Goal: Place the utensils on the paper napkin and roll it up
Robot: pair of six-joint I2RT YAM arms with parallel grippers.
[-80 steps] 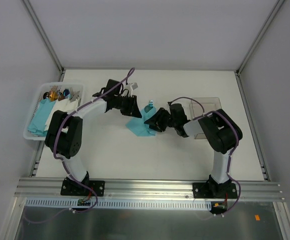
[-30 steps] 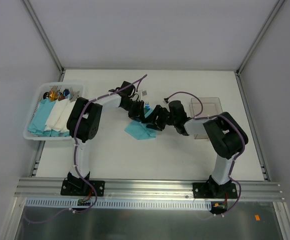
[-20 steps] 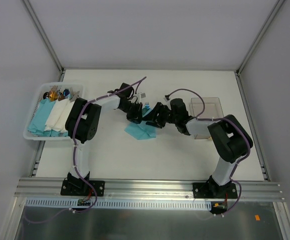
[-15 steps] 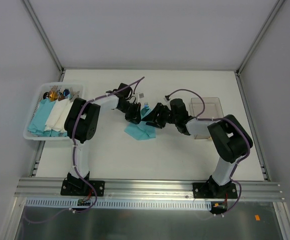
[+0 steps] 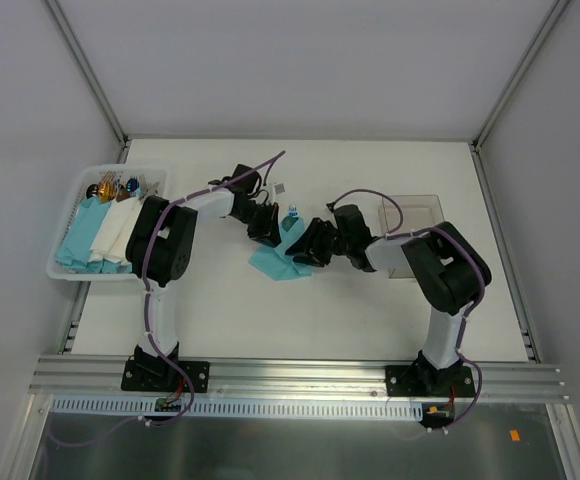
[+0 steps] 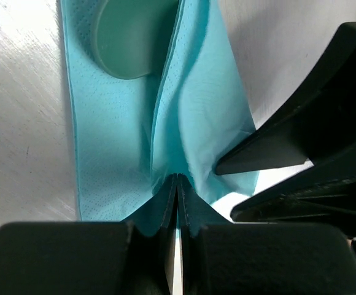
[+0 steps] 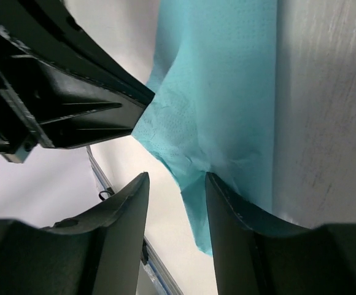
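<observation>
The teal paper napkin (image 5: 275, 263) lies partly folded over mid-table. Teal utensil tips (image 5: 292, 214) stick out at its far end. In the left wrist view the napkin (image 6: 116, 141) is bunched into a ridge, and a spoon bowl (image 6: 131, 35) lies in its fold. My left gripper (image 5: 267, 229) (image 6: 177, 179) is shut on that ridge. My right gripper (image 5: 306, 247) (image 7: 177, 184) is open right beside it, one finger (image 7: 239, 215) touching the napkin's (image 7: 227, 86) edge. Its fingers (image 6: 301, 144) show in the left wrist view. The utensil handles are hidden.
A white basket (image 5: 62, 272) at the far left holds teal and white napkin bundles (image 5: 100, 232) and small items. A clear plastic container (image 5: 415, 210) stands to the right, behind the right arm. A small grey tag (image 5: 282, 187) sits on my left gripper's wrist.
My left gripper moved down onto the napkin and now pinches it. My right gripper shifted slightly back toward the near side. The napkin is more bunched than at first.
</observation>
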